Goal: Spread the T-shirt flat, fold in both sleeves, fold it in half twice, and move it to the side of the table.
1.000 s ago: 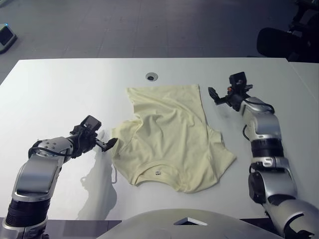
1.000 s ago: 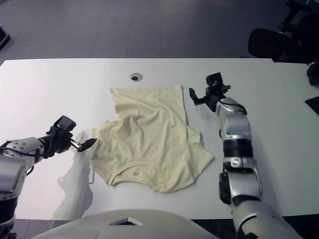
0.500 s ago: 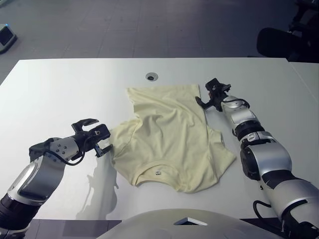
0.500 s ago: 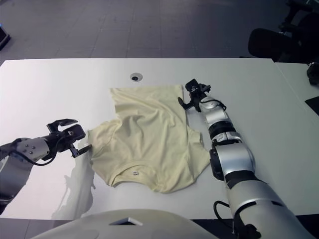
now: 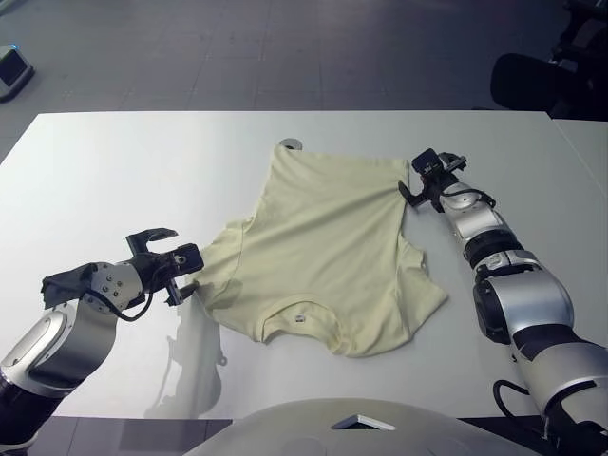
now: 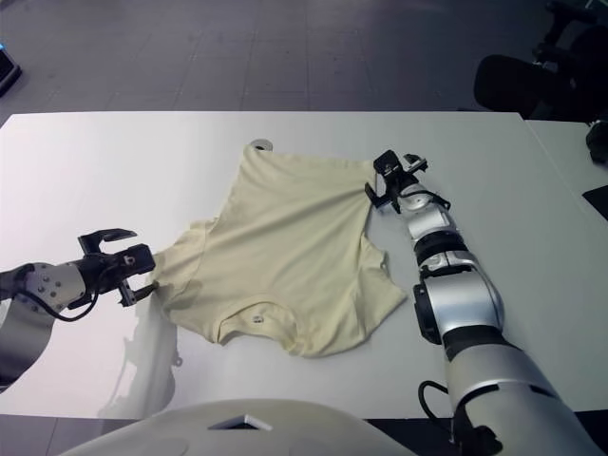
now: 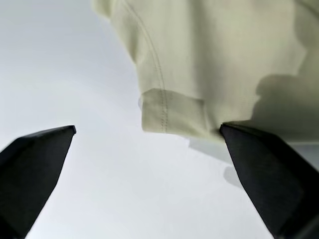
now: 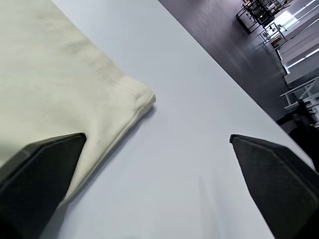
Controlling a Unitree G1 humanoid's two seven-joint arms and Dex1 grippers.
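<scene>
On the floor beyond the table's far-left corner you have a small grey device. Your left gripper sits low over the white table on the near left, its fingers spread wide with the hem of the T-shirt's left sleeve between them, not clamped. The pale yellow T-shirt lies in the middle of the table, collar towards the near edge and bottom hem towards the far edge, wrinkled, with its right sleeve rumpled. A round cable hole in the table peeks out from under the far-left corner of the hem. Your right gripper is at the hem's far-right corner, fingers also apart, with that corner lying between them. Past the far-right table corner stands a dark chair.
</scene>
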